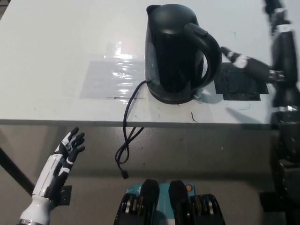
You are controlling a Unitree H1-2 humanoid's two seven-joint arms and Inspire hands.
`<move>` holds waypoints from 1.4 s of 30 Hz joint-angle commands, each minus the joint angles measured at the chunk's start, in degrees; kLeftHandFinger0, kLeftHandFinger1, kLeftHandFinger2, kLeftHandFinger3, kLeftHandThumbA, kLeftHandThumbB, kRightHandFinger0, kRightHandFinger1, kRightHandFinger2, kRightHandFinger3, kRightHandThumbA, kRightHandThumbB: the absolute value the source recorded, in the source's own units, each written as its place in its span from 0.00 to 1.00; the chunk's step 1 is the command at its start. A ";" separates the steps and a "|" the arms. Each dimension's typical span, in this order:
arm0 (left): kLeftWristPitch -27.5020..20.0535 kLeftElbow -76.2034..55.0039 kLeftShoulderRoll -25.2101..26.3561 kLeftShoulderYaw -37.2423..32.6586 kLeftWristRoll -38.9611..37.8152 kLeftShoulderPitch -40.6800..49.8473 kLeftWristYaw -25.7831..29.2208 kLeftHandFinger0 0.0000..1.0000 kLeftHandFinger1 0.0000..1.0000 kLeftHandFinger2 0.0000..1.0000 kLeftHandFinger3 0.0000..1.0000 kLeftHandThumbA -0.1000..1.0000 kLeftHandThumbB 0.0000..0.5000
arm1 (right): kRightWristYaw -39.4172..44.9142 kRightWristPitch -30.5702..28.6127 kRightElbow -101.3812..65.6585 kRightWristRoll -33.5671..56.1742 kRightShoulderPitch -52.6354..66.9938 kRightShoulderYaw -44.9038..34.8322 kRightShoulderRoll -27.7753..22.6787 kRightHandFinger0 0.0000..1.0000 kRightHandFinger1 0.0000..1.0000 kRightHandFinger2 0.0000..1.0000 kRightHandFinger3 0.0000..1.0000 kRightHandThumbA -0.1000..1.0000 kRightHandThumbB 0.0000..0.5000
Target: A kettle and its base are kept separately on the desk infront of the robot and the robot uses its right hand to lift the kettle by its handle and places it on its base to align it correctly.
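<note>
Right hand (pixel 276 56), fingers spread and holding nothing, is seen at three o'clock of the kettle (pixel 176 51), which apparently is seated on its base (pixel 171 97), handle (pixel 206 51) toward it, while the open left hand (pixel 65 152) rests below the desk (pixel 47 56).

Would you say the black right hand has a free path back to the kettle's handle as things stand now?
Probably yes. The right hand is open beside the kettle, off the handle, with only bare table and a dark patch between them. The left hand rests low, below the table's edge.
</note>
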 commanded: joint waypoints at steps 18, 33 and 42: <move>-1.39 -1.10 1.23 0.55 1.06 -0.29 -0.43 1.00 1.00 1.00 1.00 0.95 0.23 | 0.67 -13.59 -10.26 -1.82 29.43 -1.75 -2.09 1.00 1.00 1.00 1.00 1.00 0.98; -2.98 0.47 0.80 1.07 -0.91 -0.74 -0.99 1.00 1.00 1.00 1.00 1.00 0.11 | 2.88 -15.39 5.51 1.76 28.07 1.81 -2.50 1.00 1.00 1.00 1.00 1.00 0.87; -4.41 1.79 0.51 1.42 -1.09 -0.98 -0.97 1.00 1.00 1.00 1.00 1.00 0.03 | 7.41 -14.78 5.85 8.60 31.79 3.35 -1.25 1.00 1.00 1.00 1.00 1.00 0.86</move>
